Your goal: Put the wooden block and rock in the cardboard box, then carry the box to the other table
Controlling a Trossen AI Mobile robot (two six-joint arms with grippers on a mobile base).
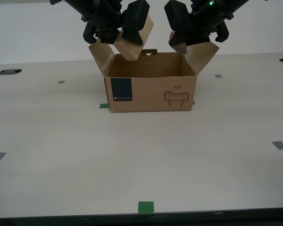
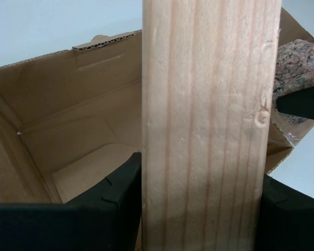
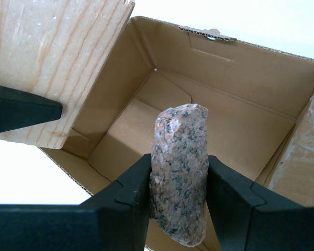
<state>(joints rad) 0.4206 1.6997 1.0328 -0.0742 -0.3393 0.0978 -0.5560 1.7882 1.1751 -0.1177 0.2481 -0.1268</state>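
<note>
my first gripper (image 3: pixel 178 201) pinches a speckled granite rock (image 3: pixel 179 175), my second gripper (image 2: pixel 201 209) clamps a smooth wooden block (image 2: pixel 209 125), both above the open corrugated cardboard box (image 1: pixel 151 94).

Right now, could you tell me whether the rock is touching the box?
Apart. The first wrist view shows the rock clamped between my first gripper's jaws, hanging above the open box, its floor visible beneath.

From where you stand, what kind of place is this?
Probably a robot test setup in a lab, not a home: a wide pale table with grey and green tape marks, a bare white wall, and only a cardboard box on it.
</note>
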